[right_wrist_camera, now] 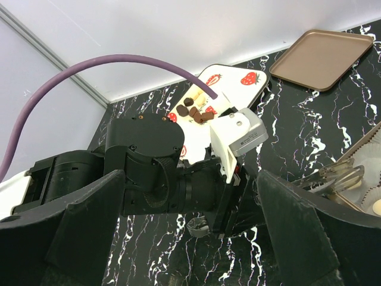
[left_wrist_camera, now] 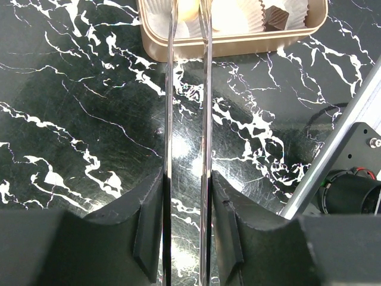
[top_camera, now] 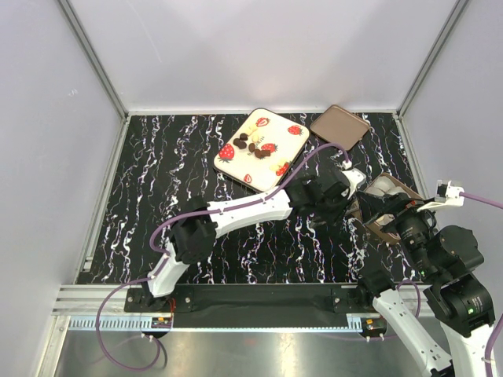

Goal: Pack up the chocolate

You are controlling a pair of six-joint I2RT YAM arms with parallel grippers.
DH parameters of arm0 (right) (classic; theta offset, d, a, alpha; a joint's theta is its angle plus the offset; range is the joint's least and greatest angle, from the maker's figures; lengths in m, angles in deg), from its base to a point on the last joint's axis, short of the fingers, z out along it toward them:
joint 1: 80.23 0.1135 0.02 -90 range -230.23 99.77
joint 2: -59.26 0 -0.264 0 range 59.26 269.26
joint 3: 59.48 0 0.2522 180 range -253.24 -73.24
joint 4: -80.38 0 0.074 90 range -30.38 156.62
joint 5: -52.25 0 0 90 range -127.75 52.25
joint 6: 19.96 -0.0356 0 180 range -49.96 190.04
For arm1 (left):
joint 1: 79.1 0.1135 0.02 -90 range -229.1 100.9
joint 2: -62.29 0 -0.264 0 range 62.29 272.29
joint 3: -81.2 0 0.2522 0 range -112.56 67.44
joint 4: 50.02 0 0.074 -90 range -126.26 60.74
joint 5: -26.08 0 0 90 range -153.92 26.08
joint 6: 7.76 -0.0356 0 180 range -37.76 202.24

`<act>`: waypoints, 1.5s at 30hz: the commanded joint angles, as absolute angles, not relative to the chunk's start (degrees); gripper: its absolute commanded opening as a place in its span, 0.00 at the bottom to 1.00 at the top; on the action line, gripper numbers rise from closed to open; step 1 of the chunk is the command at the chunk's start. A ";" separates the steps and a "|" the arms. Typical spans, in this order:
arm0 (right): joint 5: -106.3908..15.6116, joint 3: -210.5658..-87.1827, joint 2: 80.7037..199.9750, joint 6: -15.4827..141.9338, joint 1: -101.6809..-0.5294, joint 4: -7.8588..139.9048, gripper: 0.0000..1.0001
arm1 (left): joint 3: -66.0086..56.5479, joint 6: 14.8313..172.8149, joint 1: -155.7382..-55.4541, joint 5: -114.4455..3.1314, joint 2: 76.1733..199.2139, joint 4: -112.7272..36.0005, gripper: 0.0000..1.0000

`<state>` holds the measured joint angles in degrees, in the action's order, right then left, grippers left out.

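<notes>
While the left gripper pinches tongs, their tips reach into the box at right — likely seating a piece | chocolate mostly on far tray, some boxed | right gripper spread, empty — beside box.

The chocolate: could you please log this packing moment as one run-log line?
left hand: shut on tweezers | blades: into box, cream chocolate between | right hand: open | dark chocolates: on tray

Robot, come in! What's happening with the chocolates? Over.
Left gripper tips flank cream candy over box, grip unclear. Right gripper open, left arm in front of it. Dark chocolates on strawberry tray.
</notes>
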<state>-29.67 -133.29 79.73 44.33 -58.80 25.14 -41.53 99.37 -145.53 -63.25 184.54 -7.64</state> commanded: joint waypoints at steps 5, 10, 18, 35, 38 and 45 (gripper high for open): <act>-28.26 -133.62 79.03 44.82 -58.88 26.28 0.99 | -43.57 98.42 -146.07 -63.83 184.72 -10.42 0.40; -28.34 -133.45 79.21 44.73 -58.87 26.45 0.99 | -43.65 98.42 -145.98 -63.74 184.28 -10.24 0.40; -28.52 -133.97 79.47 44.81 -58.87 26.28 0.99 | -43.57 99.03 -145.98 -69.71 181.03 -9.10 0.40; -28.78 -135.03 80.09 44.64 -58.87 25.84 0.99 | -33.30 103.86 -130.10 -83.17 165.92 1.27 0.41; -29.22 -134.68 80.26 44.03 -58.87 26.19 0.99 | -28.29 105.71 -125.34 -82.20 163.98 0.75 0.42; -29.49 -134.76 80.70 44.11 -58.87 26.36 0.99 | -21.44 102.56 -122.69 -78.43 162.22 -3.63 0.47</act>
